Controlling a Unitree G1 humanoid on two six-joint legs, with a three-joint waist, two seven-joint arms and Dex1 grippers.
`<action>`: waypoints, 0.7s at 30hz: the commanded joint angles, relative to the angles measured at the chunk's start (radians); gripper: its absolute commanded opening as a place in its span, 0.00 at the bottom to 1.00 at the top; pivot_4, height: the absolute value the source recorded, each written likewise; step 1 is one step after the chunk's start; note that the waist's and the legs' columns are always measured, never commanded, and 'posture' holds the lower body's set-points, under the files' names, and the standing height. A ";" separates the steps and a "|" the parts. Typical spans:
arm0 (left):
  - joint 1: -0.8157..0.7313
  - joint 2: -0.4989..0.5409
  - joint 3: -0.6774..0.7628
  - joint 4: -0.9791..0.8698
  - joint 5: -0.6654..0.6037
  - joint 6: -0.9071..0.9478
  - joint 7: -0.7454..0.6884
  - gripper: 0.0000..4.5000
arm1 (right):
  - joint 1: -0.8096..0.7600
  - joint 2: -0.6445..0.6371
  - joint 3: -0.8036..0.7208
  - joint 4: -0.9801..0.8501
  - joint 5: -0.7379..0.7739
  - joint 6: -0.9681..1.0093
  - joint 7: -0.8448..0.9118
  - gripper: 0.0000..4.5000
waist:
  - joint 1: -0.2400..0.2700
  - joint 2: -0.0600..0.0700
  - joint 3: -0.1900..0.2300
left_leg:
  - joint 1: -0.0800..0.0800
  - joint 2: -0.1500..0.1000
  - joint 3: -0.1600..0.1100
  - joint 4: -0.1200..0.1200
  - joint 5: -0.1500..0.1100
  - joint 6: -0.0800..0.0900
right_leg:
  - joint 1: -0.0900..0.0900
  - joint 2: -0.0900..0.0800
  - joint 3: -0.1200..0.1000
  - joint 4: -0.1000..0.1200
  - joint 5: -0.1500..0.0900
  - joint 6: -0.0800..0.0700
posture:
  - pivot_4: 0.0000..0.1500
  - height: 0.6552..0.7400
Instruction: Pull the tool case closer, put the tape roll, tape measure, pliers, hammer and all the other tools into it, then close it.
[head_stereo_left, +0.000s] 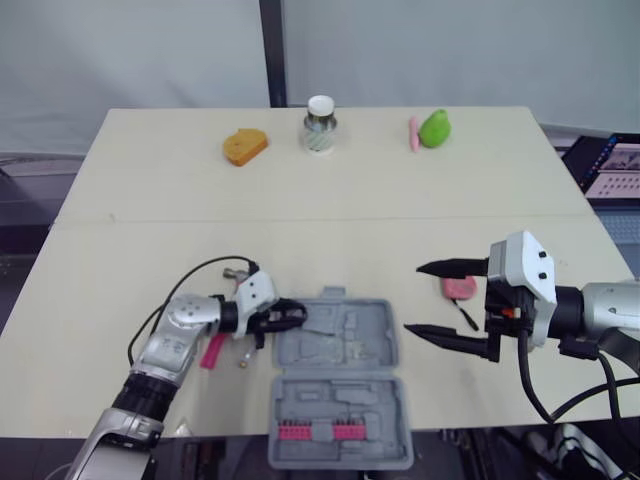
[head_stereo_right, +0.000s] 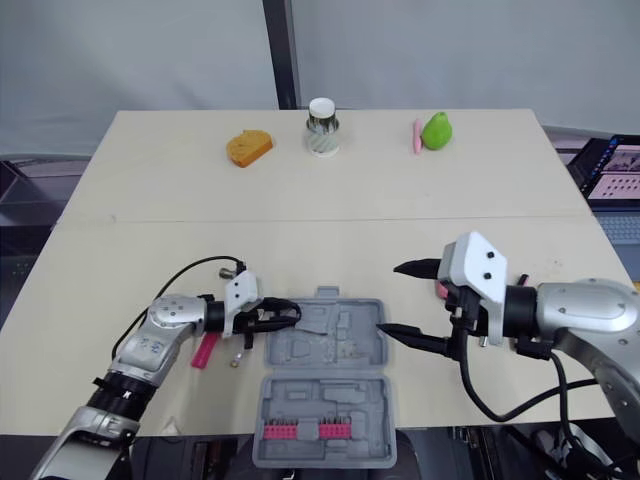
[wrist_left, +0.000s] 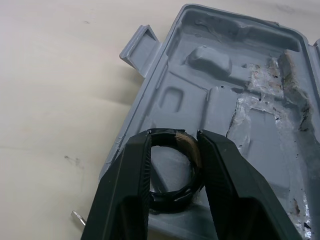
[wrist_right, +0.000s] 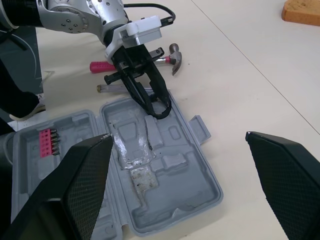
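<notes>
The grey tool case (head_stereo_left: 345, 340) lies open near the table's front edge, with its other half (head_stereo_left: 340, 432) holding a row of pink bits. My left gripper (head_stereo_left: 290, 318) is shut on the black tape roll (wrist_left: 170, 137) and holds it over the case's left end. Just left of the case lie the pink-handled hammer (wrist_right: 167, 54) and a clear-handled screwdriver (wrist_right: 110, 88). My right gripper (head_stereo_left: 414, 298) stands open to the right of the case, nothing between its fingers. A pink tape measure (head_stereo_left: 459, 288) and a thin dark tool (head_stereo_left: 467, 318) lie behind that gripper.
Along the far edge stand an orange bread-shaped piece (head_stereo_left: 245, 146), a white-capped jar (head_stereo_left: 320, 125), a thin pink item (head_stereo_left: 412, 132) and a green pear (head_stereo_left: 434, 128). A laptop (head_stereo_left: 612, 165) sits off the table's right side.
</notes>
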 joint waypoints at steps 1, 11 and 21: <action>-0.003 0.015 -0.025 0.043 0.063 -0.056 0.023 0.35 | -0.001 0.003 -0.010 -0.020 0.003 -0.018 -0.009 1.00 | 0.000 0.000 0.000 | 0.000 0.000 0.000 0.000 0.000 0.000 | 0.000 0.000 0.000 0.000 0.000 0.000 | 1.00 1.00; 0.014 0.013 -0.033 0.051 0.059 -0.055 0.000 0.35 | 0.009 -0.001 -0.019 -0.023 0.006 -0.015 -0.008 1.00 | 0.000 0.000 0.000 | 0.000 0.000 0.000 0.000 0.000 0.000 | 0.000 0.000 0.000 0.000 0.000 0.000 | 1.00 1.00; 0.000 0.131 0.259 -0.237 -0.299 0.467 -0.014 0.35 | 0.121 0.060 -0.198 0.076 0.016 -0.017 -0.023 1.00 | -0.002 -0.002 0.000 | -0.001 0.001 -0.001 0.000 0.000 0.000 | 0.000 0.000 0.000 0.001 0.000 0.000 | 1.00 1.00</action>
